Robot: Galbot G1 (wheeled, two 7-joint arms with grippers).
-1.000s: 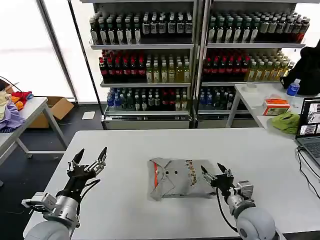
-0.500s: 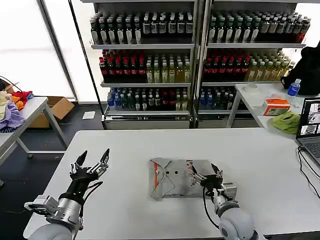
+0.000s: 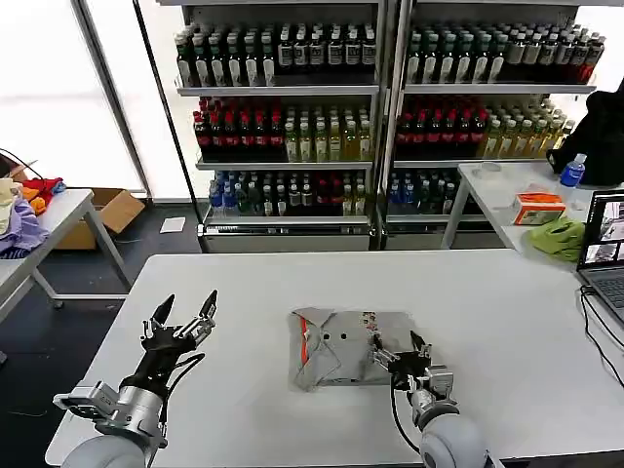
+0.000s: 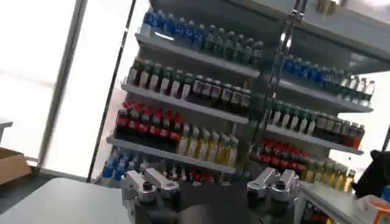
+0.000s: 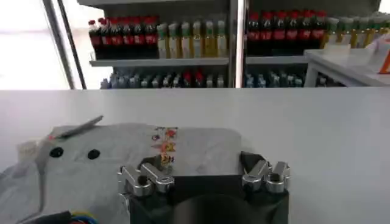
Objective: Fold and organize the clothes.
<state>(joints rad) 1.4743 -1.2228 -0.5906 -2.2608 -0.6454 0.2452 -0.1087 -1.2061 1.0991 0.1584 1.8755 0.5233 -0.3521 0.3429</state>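
- Since a second ago the right gripper (image 3: pixel 401 350) has slid inward from the T-shirt's right-hand edge to the right part of its near edge; the left gripper (image 3: pixel 181 317) has barely shifted.
- Head view: the folded light grey T-shirt (image 3: pixel 341 346) lies near the middle of the white table (image 3: pixel 487 292), with its orange-red collar label (image 3: pixel 305 348) toward the robot's left and the multicoloured print (image 3: pixel 370 326) toward its right. The right gripper sits at the shirt's near right part, fingertips over the cloth, fingers spread apart; no fabric is pinched. The left gripper hovers over bare table well to the left of the shirt, fingers splayed wide and empty.
- Left wrist view: the left gripper's (image 4: pixel 208 182) fingers stand apart with nothing between them, facing the bottle shelves (image 4: pixel 244 91).
- Right wrist view: the right gripper (image 5: pixel 204 173) is spread over the T-shirt (image 5: pixel 103 152), the chest print (image 5: pixel 163 141) just ahead of its fingers, two dark dots to one side.
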